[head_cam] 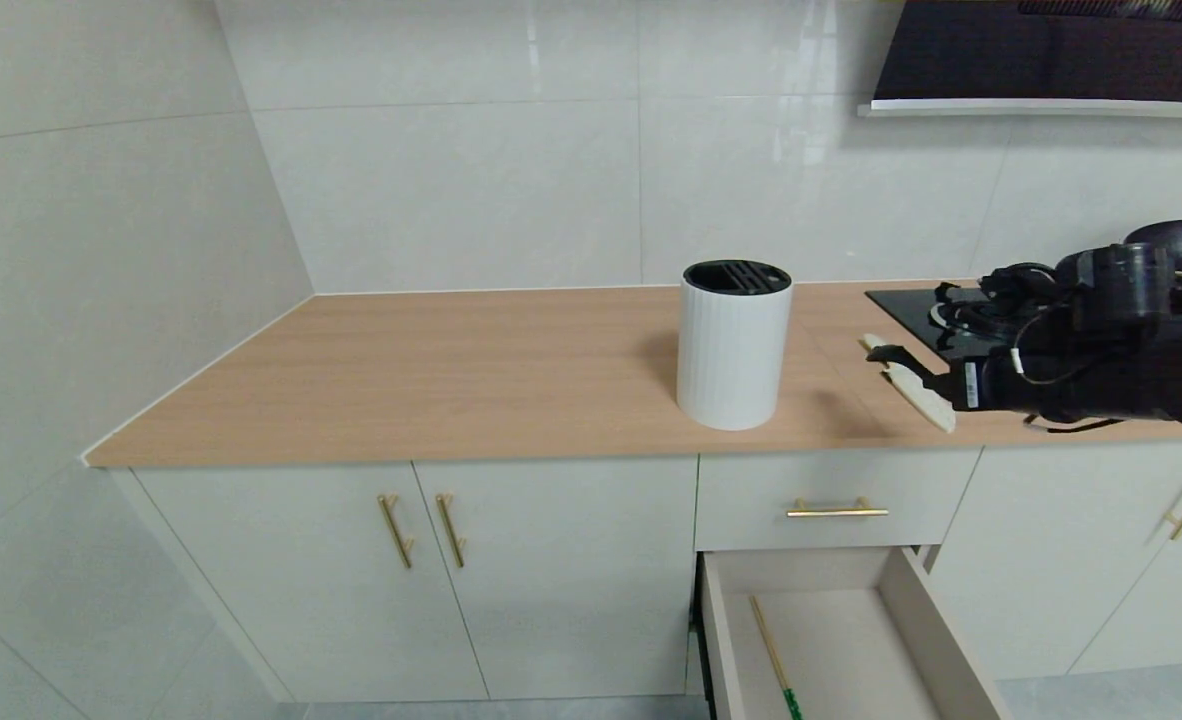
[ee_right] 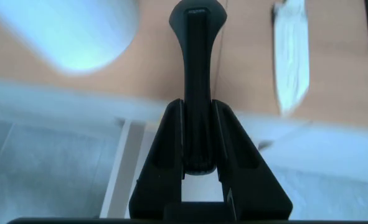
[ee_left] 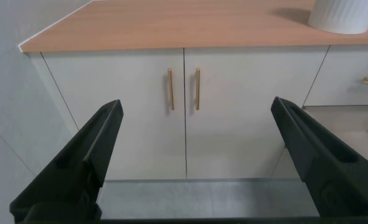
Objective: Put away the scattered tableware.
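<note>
Looking down from the head view, a white ribbed holder [head_cam: 734, 345] with a black slotted top stands upright on the wooden countertop [head_cam: 451, 370]. To its right the right gripper [head_cam: 954, 385] hangs low over the counter's front edge, pinching a black-handled utensil [head_cam: 891, 353] whose rounded end points toward the holder. A pale flat utensil [head_cam: 923, 398] lies on the counter just beside that handle. A black cooktop [head_cam: 906, 305] sits behind them. Below the counter, an open drawer [head_cam: 896, 600] holds a thin chopstick [head_cam: 773, 645] with a green tip along its left side, and a shut drawer with a gold handle sits above it.

In the left wrist view, the left gripper [ee_left: 196, 106] has its fingers spread wide with nothing between them, facing the cabinet doors [ee_left: 184, 112] under the counter. The base of the holder [ee_left: 345, 15] shows on the counter above.

In the right wrist view, the right gripper [ee_right: 197, 112] is clamped on the straight black-handled utensil [ee_right: 196, 56]. The pale flat utensil [ee_right: 291, 56] lies apart on the countertop [ee_right: 233, 62], near its edge. The holder [ee_right: 78, 31] appears blurred on the other side.
</note>
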You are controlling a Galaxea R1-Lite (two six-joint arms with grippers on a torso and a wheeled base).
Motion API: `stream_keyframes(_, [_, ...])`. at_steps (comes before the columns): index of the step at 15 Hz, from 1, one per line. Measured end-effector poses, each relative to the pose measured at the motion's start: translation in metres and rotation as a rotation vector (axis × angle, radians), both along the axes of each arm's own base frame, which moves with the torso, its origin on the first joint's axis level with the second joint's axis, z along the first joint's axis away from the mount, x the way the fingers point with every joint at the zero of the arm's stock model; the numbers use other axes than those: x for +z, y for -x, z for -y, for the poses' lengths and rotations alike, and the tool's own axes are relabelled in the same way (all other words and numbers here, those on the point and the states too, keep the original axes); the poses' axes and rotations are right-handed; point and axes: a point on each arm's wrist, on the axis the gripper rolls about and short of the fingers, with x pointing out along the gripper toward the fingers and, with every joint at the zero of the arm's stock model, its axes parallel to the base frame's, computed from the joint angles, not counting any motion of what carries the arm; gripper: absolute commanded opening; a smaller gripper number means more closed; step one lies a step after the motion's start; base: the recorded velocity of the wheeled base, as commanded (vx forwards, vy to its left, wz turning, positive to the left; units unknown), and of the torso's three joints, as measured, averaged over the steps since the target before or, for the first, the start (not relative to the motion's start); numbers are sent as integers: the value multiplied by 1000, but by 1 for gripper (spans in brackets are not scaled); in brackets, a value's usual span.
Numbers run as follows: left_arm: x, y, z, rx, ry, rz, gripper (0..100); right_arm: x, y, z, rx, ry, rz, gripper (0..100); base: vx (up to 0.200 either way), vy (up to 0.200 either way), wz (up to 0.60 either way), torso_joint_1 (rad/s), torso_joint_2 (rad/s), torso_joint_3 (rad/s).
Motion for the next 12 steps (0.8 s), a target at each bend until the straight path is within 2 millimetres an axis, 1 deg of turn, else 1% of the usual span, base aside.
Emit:
stream_keyframes(2, [0,0,0,0,0,0,100,-6,32,0,1,-1,-1,0,0,0,0,0,0,0])
stream_keyframes(5, [0,0,0,0,0,0,100,-19,69,2,0,-1,10,0,0,0,0,-19,40,32])
stream_keyframes(8, [0,0,0,-1,-1,0,100,-30,89,-7,33,0,4,0,0,0,0,-165,388,230])
stream_keyframes(12, [0,0,0,0,0,0,100,-39,98,-9,41,3,-8,0,0,0,0,-189,502,293])
